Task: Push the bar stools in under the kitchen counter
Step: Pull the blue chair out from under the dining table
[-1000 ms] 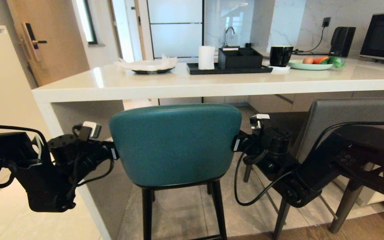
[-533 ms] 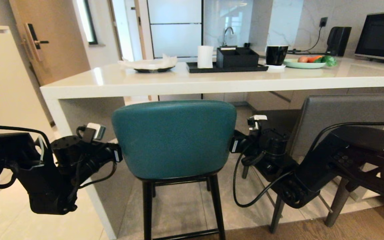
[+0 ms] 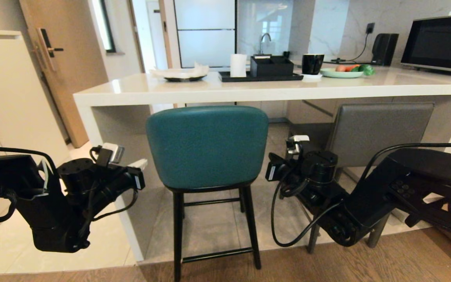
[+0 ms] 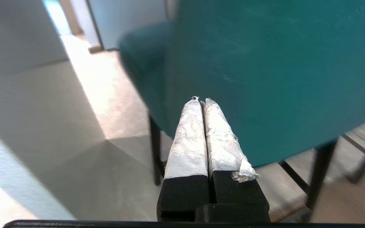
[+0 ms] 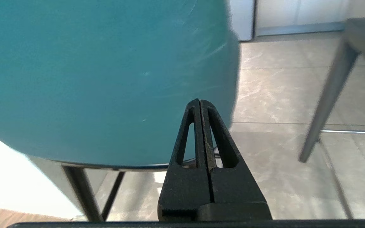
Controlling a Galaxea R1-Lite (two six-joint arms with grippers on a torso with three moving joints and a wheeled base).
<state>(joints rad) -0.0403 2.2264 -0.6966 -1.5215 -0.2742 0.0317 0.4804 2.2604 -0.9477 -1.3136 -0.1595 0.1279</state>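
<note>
Before me the counter [image 3: 139, 89] carries a dark plate of crumpled white paper [image 3: 180, 73], a black tray [image 3: 260, 76] bearing a white roll [image 3: 238, 65] and a black box [image 3: 271, 65], a black mug [image 3: 312, 64], a green plate of vegetables [image 3: 342, 72] and a microwave [image 3: 437, 43]. On the tiled floor [image 3: 206, 231] beneath it stand the teal stool [image 3: 207, 147] and the grey stool [image 3: 382, 127].

Head view faces counter [image 3: 249, 92]; both wrist views close behind teal stool [image 3: 207, 147].
</note>
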